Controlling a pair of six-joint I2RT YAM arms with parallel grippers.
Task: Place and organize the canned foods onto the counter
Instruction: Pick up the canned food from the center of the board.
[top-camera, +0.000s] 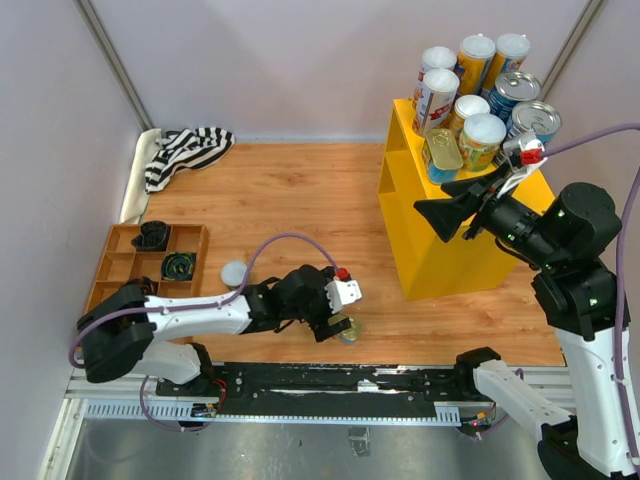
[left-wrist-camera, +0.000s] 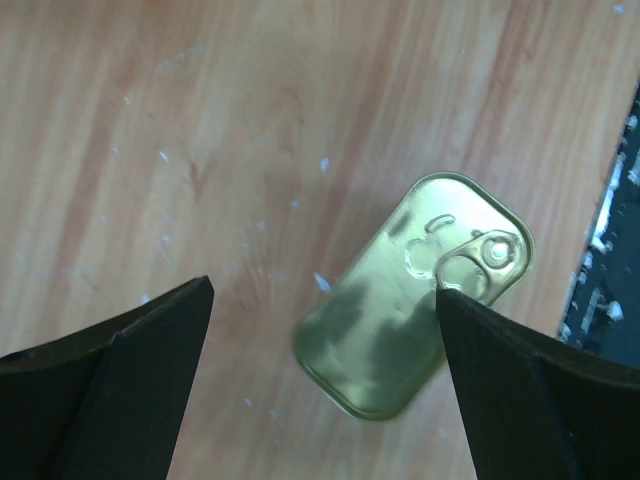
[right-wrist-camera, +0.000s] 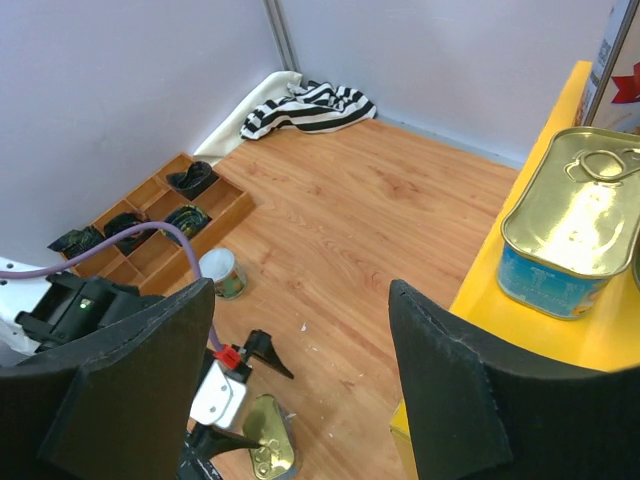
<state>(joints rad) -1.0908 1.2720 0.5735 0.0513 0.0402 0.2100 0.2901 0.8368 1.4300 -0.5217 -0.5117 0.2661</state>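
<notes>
A flat gold tin (left-wrist-camera: 410, 295) lies on the wooden table near the front edge, and also shows in the top view (top-camera: 348, 329). My left gripper (left-wrist-camera: 325, 287) is open over it; its right finger (left-wrist-camera: 520, 390) covers the tin's long right side, while the left finger stands apart. The yellow counter (top-camera: 440, 265) stands at the right with several cans on top: a red-white tube (top-camera: 436, 100), a yellow tube (top-camera: 483, 140), blue cans (top-camera: 515, 95) and a gold tin (right-wrist-camera: 575, 225). My right gripper (right-wrist-camera: 298, 290) is open and empty beside the counter's top left edge (top-camera: 432, 196).
A small white-lidded can (top-camera: 234, 273) stands on the table beside the brown compartment tray (top-camera: 120, 262), which holds dark lumps. A striped cloth (top-camera: 185, 150) lies at the far left corner. The black base rail (top-camera: 330, 378) runs along the near edge.
</notes>
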